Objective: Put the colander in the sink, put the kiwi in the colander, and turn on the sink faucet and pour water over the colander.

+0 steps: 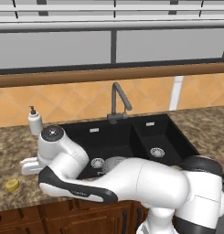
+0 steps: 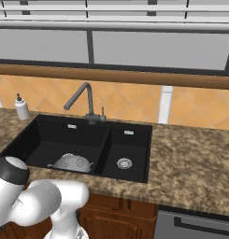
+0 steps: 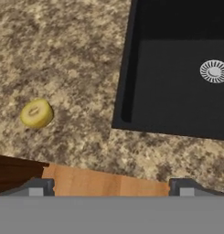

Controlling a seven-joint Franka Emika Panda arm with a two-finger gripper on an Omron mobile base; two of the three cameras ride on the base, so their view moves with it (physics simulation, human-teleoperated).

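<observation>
One step of three looks done to you already: the colander, a shiny perforated metal dome, sits rim-down or tilted in the large basin of the sink, close to the front wall and just beside the round silver drain, which is where it needs to be for the water to reach it. I cannot tell from these views which way up it lies.

Your jaws are spread wide and pinch nothing; in the hand view the two dark finger tips stand far apart at the bottom, over the front edge of the desk. That wide spread suits a small round fruit taken from above.

The kiwi lies on the speckled brown granite desk, well apart from the sink's left rim and near the desk's front edge, where the wood trim begins. It is a flattish yellow-green disc with a paler centre, smooth-looking and likely to roll if nudged sideways, so I would judge a straight descent safest.

The faucet, dark grey metal with an angled gooseneck, stands at the back rim between the two basins; no stream shows. A white soap bottle with a pump stands at the back left of the desk, clear of your path.
</observation>
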